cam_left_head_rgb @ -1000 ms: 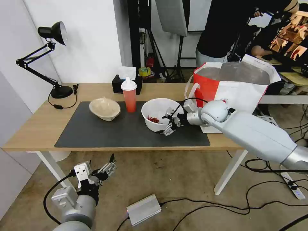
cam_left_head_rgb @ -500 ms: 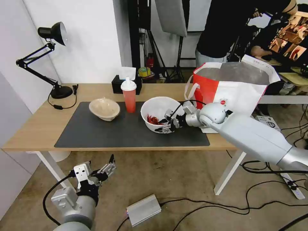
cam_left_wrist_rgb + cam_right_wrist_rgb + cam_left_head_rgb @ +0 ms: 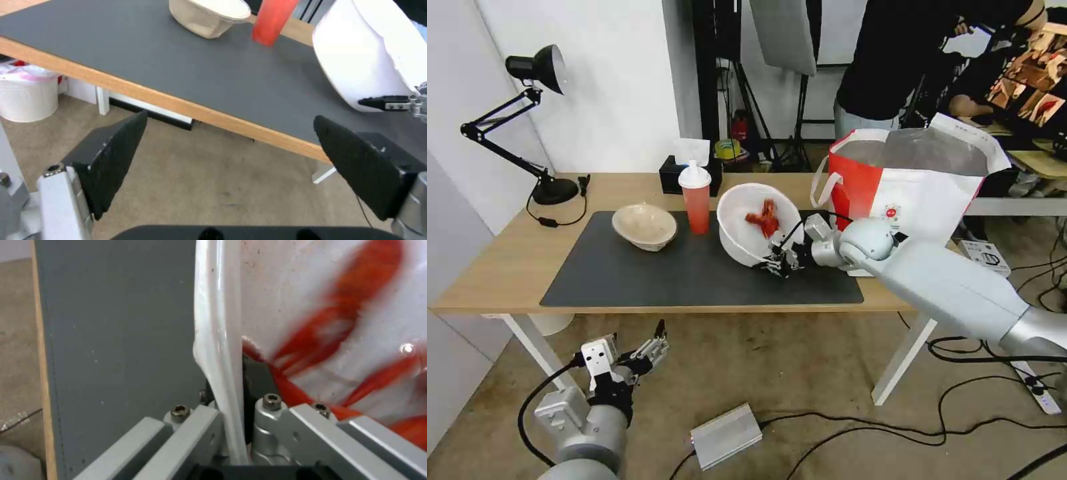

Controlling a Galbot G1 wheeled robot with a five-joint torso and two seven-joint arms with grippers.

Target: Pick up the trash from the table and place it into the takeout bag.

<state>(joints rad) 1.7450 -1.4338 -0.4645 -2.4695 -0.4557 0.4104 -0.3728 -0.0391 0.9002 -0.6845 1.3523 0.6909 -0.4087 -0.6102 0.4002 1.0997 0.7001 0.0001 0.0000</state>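
My right gripper (image 3: 774, 261) (image 3: 227, 386) is shut on the rim of the big white bowl (image 3: 755, 223) (image 3: 365, 63) (image 3: 218, 323), which is tipped up on edge over the dark mat (image 3: 694, 273), its open side facing me. Red scraps (image 3: 764, 218) (image 3: 338, 326) cling inside it. The red drink cup (image 3: 696, 199) (image 3: 271, 20) with its white domed lid stands just left of the bowl. A beige shallow bowl (image 3: 645, 227) (image 3: 209, 15) rests farther left on the mat. The takeout bag (image 3: 917, 180) stands open at the table's right end. My left gripper (image 3: 650, 348) (image 3: 231, 166) hangs open below the table's front edge.
A black tissue box (image 3: 684, 173) sits behind the cup, and a black desk lamp (image 3: 527, 120) stands at the table's far left. On the floor lie a silver box (image 3: 726, 435) and cables (image 3: 960, 393). A white bin (image 3: 26, 90) stands under the table.
The right gripper closed on the white bowl's near rim and moved down, tipping the bowl up on edge so the red scraps slid across its inside. The left arm stayed still.
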